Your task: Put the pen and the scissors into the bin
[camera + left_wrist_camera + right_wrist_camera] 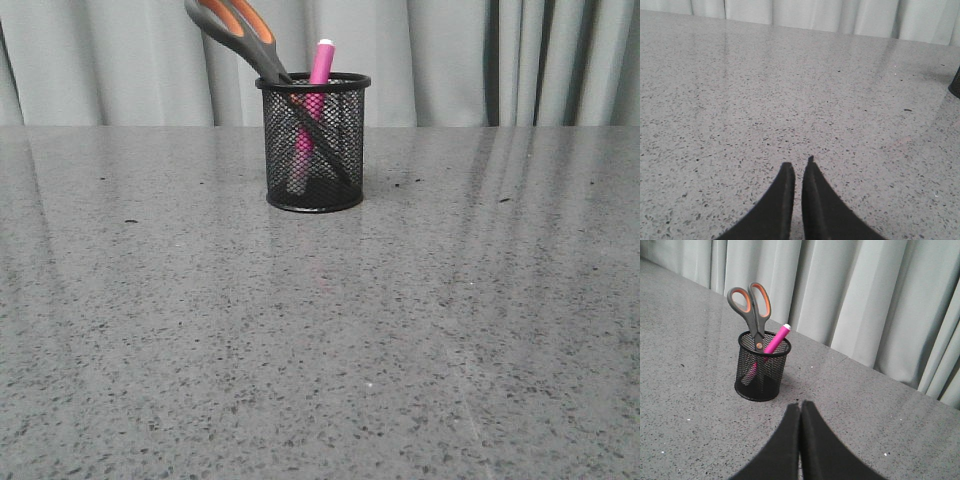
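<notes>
The black mesh bin (313, 143) stands upright at the back middle of the grey table. Inside it lean the pink pen (318, 70), white cap up, and the scissors (243, 35), blades down, grey-and-orange handles sticking out to the left. The right wrist view shows the bin (762, 367) with scissors (752, 307) and pen (775, 341) a short way beyond my right gripper (800, 403), which is shut and empty. My left gripper (798, 162) is shut with a thin slit between its fingers, over bare table; only the bin's edge (955, 85) shows there. Neither gripper appears in the front view.
A grey speckled stone table (320, 340) stretches around the bin. Pale curtains (450, 60) hang right behind the table's far edge.
</notes>
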Action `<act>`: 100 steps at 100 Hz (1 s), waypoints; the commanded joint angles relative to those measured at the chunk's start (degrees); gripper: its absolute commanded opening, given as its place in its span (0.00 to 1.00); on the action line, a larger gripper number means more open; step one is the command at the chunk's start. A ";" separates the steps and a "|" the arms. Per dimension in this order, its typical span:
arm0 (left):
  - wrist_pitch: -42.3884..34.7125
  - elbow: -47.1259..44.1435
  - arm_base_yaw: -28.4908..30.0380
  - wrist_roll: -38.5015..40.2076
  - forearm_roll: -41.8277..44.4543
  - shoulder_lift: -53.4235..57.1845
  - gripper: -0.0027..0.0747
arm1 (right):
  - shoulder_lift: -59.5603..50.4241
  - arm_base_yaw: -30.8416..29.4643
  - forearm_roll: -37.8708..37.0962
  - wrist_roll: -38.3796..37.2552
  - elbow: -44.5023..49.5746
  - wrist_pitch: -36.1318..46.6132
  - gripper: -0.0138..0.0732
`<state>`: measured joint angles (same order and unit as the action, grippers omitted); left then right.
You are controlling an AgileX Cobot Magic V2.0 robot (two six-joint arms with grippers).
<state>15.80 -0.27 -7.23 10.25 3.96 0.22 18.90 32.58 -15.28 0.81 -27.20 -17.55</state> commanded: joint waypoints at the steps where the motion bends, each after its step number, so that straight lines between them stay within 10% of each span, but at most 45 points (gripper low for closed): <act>1: -3.90 -1.38 0.09 0.36 -0.33 1.79 0.05 | 0.21 -0.23 -1.01 0.36 -1.35 3.88 0.08; 26: -3.90 -1.38 0.09 0.36 -0.33 1.79 0.05 | -1.36 -1.74 -1.01 0.36 -0.37 3.06 0.08; 70: -3.90 -1.38 0.09 0.36 -0.33 1.79 0.05 | -12.27 -26.79 6.25 0.36 21.37 16.94 0.08; 100: -3.90 -1.38 0.09 0.36 -0.33 1.79 0.05 | -20.05 -28.29 9.51 0.36 28.60 13.89 0.08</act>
<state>15.80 -0.27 -7.23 10.25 3.96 0.22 0.04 4.61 -6.76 0.81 0.88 -5.69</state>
